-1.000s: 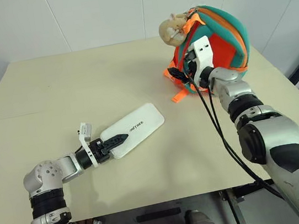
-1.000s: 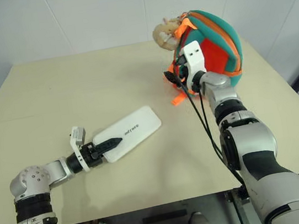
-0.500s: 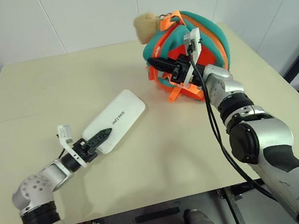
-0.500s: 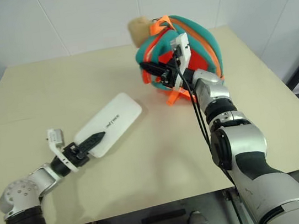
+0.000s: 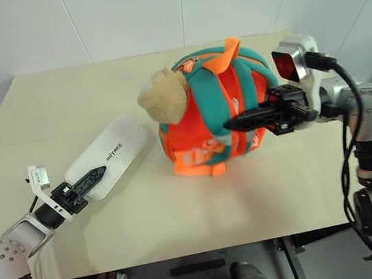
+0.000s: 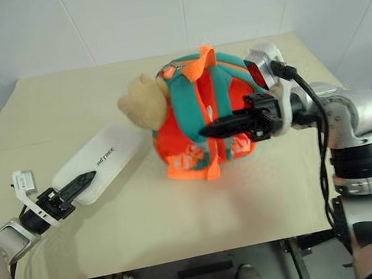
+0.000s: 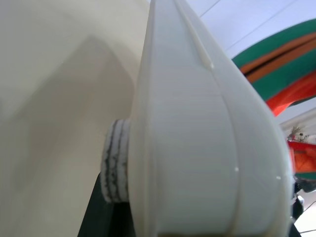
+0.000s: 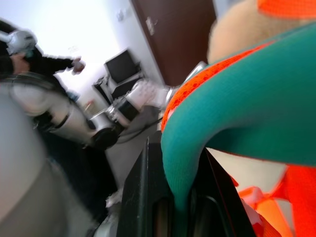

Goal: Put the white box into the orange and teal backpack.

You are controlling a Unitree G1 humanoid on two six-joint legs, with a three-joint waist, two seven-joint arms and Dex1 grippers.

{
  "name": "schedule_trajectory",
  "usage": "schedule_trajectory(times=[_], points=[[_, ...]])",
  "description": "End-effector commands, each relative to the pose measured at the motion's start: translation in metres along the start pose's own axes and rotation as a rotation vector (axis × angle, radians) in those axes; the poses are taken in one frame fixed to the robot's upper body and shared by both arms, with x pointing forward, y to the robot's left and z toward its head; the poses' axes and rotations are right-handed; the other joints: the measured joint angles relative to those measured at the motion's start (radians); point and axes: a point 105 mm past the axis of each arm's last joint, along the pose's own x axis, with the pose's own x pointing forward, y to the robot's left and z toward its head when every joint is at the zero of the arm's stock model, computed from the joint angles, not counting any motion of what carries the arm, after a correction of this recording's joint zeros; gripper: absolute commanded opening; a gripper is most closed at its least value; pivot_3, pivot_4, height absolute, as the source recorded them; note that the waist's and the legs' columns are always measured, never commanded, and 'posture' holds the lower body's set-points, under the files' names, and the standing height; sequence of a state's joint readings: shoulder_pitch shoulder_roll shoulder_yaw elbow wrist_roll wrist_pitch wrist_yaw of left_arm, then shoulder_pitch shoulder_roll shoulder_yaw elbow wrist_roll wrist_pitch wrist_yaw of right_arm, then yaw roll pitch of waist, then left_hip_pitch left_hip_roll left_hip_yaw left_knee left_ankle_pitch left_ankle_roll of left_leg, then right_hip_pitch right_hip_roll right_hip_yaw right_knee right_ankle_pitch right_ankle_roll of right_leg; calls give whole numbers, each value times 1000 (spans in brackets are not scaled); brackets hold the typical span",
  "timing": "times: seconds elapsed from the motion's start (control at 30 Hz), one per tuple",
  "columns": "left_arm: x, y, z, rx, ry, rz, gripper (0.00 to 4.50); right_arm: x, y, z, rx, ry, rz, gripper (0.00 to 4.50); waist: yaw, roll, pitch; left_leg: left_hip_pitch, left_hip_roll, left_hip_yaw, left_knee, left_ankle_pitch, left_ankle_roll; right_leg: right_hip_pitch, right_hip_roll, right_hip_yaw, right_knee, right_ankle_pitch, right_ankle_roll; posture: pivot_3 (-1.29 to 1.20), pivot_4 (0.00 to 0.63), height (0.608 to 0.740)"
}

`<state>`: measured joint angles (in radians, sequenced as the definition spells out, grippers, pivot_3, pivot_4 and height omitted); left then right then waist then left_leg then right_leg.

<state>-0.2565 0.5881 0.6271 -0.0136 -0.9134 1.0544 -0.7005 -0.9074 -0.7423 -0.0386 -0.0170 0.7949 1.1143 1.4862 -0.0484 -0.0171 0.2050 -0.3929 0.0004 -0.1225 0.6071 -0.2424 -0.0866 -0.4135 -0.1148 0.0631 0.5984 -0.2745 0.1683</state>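
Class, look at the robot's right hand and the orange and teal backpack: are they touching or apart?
Touching. In the right wrist view the right hand has its black fingers closed on a teal strap of the orange and teal backpack.

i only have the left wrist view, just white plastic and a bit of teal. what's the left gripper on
Observer: The left gripper is shut on the near end of the white box, which is held up off the table.
Operator: and that teal, is it the bag
Observer: Yes, the orange and teal backpack stands just beyond the box's far end, plush head towards the box.
Operator: who holds the bag
Observer: The right gripper is shut on a teal strap; the right wrist view shows the strap pinched between its fingers.
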Motion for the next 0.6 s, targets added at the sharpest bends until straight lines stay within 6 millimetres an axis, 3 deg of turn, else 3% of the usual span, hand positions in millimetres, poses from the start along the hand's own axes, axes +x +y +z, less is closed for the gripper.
schedule_trajectory(times=[0.03,0.17,0.33,0.43,0.6], points=[[3,-37,14,161,-22,-142,1299,-4,18,-1,8,42,76,39,1,0,0,0,0,0,2,-1,0,0,0,0,0,0,0,0,150,740],[7,-84,39,182,-133,-321,1299,-8,-1,-6,3,36,0,39,7,-2,1,0,0,0,5,-2,1,2,0,0,0,1,1,0,150,740],[3,-116,46,276,-121,-416,1299,-10,-16,-17,14,43,-38,39,6,-2,1,0,0,0,5,-2,1,2,0,0,0,1,1,0,150,740],[10,-122,40,310,-53,-436,1299,-6,-16,-18,16,40,-25,39,9,-2,1,0,0,0,5,-2,2,2,0,0,0,1,1,0,150,740],[23,-108,29,396,58,-412,1299,-2,-14,-20,17,34,-16,39,19,-2,1,0,0,0,5,-2,2,2,0,0,0,1,0,0,150,740]])
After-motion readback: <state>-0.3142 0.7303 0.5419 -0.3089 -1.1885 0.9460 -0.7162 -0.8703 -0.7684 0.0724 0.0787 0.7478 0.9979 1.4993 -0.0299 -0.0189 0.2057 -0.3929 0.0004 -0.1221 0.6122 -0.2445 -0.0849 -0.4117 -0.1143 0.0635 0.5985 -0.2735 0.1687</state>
